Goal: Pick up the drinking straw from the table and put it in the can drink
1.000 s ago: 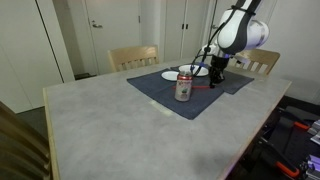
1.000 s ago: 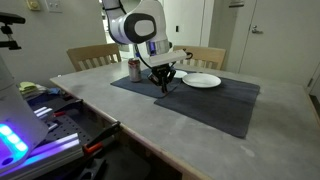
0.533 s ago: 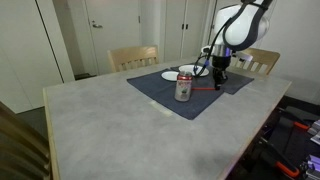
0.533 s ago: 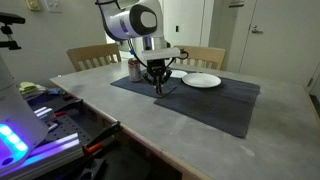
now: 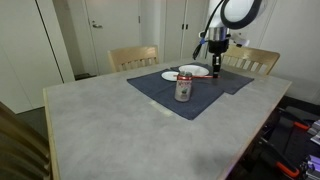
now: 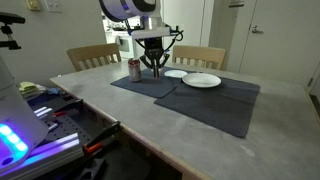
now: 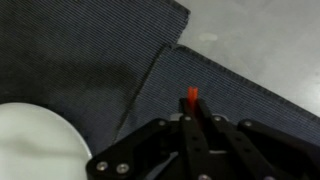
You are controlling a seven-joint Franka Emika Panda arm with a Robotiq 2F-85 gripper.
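My gripper (image 5: 214, 61) is raised above the dark blue mats, behind and to the side of the can drink (image 5: 184, 86), a red and silver can standing upright on a mat. In the other exterior view the gripper (image 6: 155, 67) hangs just beside the can (image 6: 135, 70). In the wrist view the fingers (image 7: 192, 120) are shut on the red drinking straw (image 7: 192, 96), whose short end sticks out past the fingertips. The rest of the straw is hidden by the fingers. The grey table (image 5: 110, 125) lies below.
Two white plates (image 5: 194, 71) (image 5: 170, 75) lie on the mat behind the can; they also show in the other exterior view (image 6: 202, 80). Dark blue mats (image 6: 220, 105) cover the table's far part. Wooden chairs (image 5: 133, 58) stand at the far edge.
The gripper has risen from the mat surface with the straw in it and moved up and slightly toward the can. The can and plates have not moved.
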